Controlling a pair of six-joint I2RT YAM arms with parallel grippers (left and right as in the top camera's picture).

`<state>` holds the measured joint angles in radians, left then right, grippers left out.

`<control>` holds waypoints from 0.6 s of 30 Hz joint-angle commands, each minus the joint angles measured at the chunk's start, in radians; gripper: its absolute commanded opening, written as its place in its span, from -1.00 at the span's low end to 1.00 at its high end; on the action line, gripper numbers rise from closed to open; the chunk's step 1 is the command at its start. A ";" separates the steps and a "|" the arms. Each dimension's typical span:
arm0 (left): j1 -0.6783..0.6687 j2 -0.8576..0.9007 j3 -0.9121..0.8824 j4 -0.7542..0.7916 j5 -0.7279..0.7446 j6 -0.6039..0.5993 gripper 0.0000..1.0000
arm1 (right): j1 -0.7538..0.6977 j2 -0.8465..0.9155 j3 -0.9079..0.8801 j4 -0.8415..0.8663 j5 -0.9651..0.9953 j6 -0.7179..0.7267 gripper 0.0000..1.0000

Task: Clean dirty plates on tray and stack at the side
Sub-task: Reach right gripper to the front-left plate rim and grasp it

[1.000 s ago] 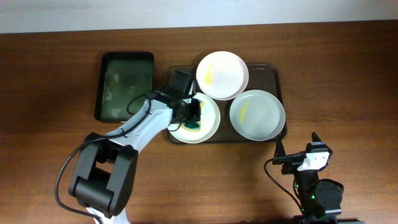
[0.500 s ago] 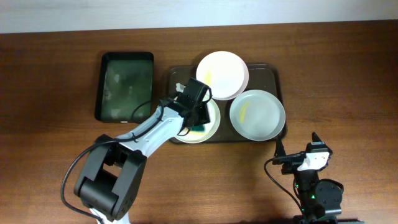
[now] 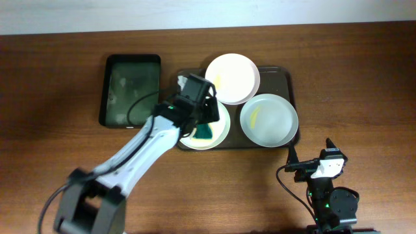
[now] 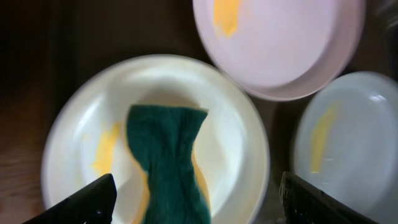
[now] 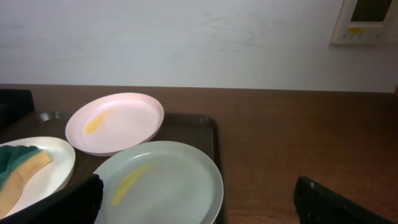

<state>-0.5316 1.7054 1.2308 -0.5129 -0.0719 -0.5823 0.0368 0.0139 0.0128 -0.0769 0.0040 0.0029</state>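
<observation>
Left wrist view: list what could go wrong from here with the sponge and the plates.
1. The green-and-yellow sponge lies buckled and loose under the open left gripper; a closing grip may catch only a fold.
2. The pinkish round back plate overlaps the rim of the white round plate holding the sponge, so scrubbing could jolt it.
3. The yellow smear beside the sponge could be missed.

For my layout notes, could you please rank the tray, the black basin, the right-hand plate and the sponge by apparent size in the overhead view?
Largest to smallest:
1. tray
2. basin
3. right-hand plate
4. sponge, though it is only partly visible
</observation>
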 commanded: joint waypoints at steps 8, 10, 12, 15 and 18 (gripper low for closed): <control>0.150 -0.069 0.015 -0.166 0.023 0.023 0.99 | -0.005 -0.009 -0.007 0.023 -0.117 0.070 0.97; 0.167 -0.069 0.015 -0.178 0.023 0.023 0.99 | -0.005 -0.009 -0.007 0.025 -0.286 0.134 0.97; 0.177 -0.069 0.015 -0.187 0.023 0.023 0.99 | -0.005 -0.009 -0.007 0.055 -0.460 0.197 0.97; 0.177 -0.069 0.015 -0.196 0.023 0.023 0.99 | -0.005 -0.009 -0.007 0.188 -0.617 0.277 0.96; 0.177 -0.069 0.015 -0.201 0.023 0.023 0.99 | -0.005 -0.009 -0.007 0.440 -0.713 0.371 0.97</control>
<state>-0.3561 1.6382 1.2400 -0.7109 -0.0566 -0.5674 0.0368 0.0143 0.0105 0.1879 -0.4793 0.2226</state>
